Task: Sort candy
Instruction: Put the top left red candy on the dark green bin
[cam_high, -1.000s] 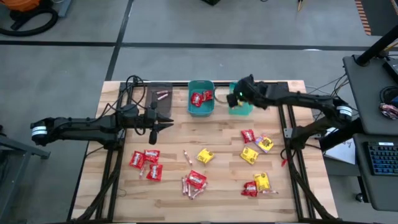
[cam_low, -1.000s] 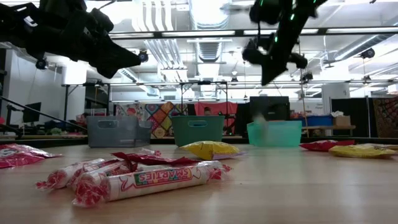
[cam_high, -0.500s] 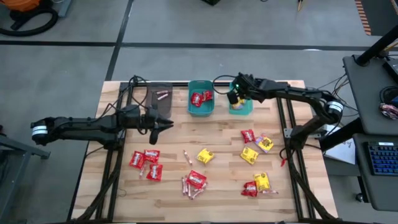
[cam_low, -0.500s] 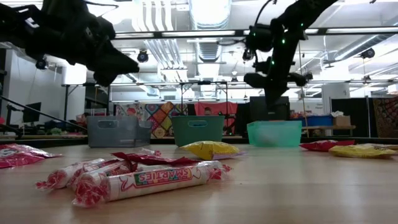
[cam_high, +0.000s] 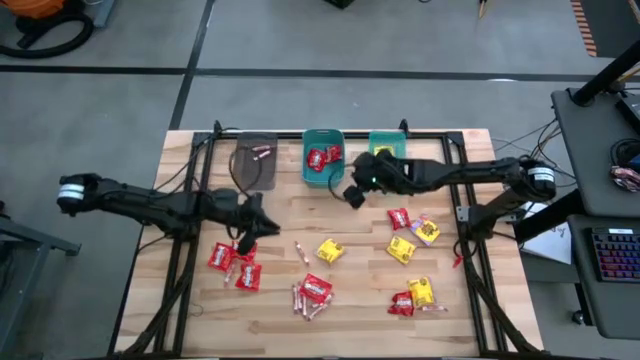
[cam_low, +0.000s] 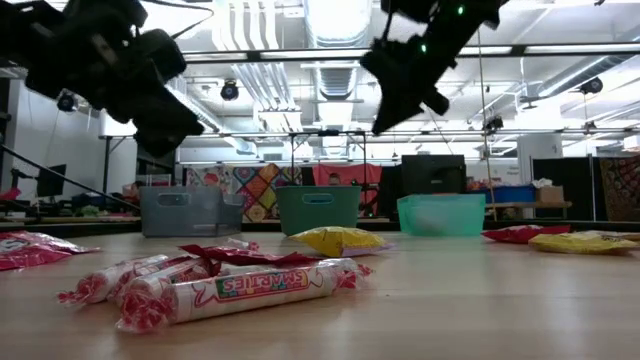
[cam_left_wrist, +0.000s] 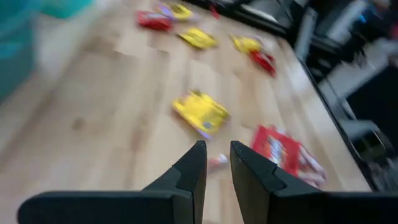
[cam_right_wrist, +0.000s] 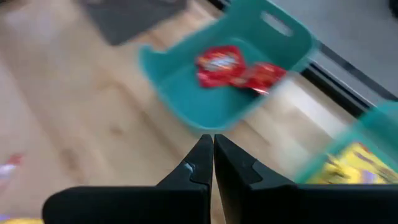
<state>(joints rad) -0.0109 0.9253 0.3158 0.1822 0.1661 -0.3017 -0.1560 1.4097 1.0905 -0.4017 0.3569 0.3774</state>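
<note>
The table (cam_high: 290, 215) is pale wooden planking with visible grain, framed by thin black rails. Scattered over it is the candy: glossy red packets (cam_high: 233, 263) lie crinkled near the left front, bright yellow packets (cam_high: 330, 250) sit flat toward the middle and right, and thin pinkish-red stick pieces (cam_high: 305, 297) with twisted cellophane ends cluster at the front centre, where the low view shows one roll (cam_low: 240, 290) reading "Smarties". At the back stand three rectangular plastic bins with rounded corners: a grey bin (cam_high: 256, 162) holding two small pinkish pieces, a teal bin (cam_high: 323, 157) with red packets (cam_right_wrist: 239, 68) inside, and a lighter green bin (cam_high: 387, 145) whose contents show yellow, though the right arm covers part of it. The left gripper (cam_high: 247, 235) hangs just above the red packets at the left front; its dark, angular fingers (cam_left_wrist: 193, 171) stand a narrow slit apart with nothing between them. The right gripper (cam_high: 353, 194) hovers over bare wood just in front of the teal bin, its fingers (cam_right_wrist: 202, 163) pressed together and holding nothing. Both wrist views are smeared, so packet lettering there cannot be read, and the low view cuts off both arms at the top.
</note>
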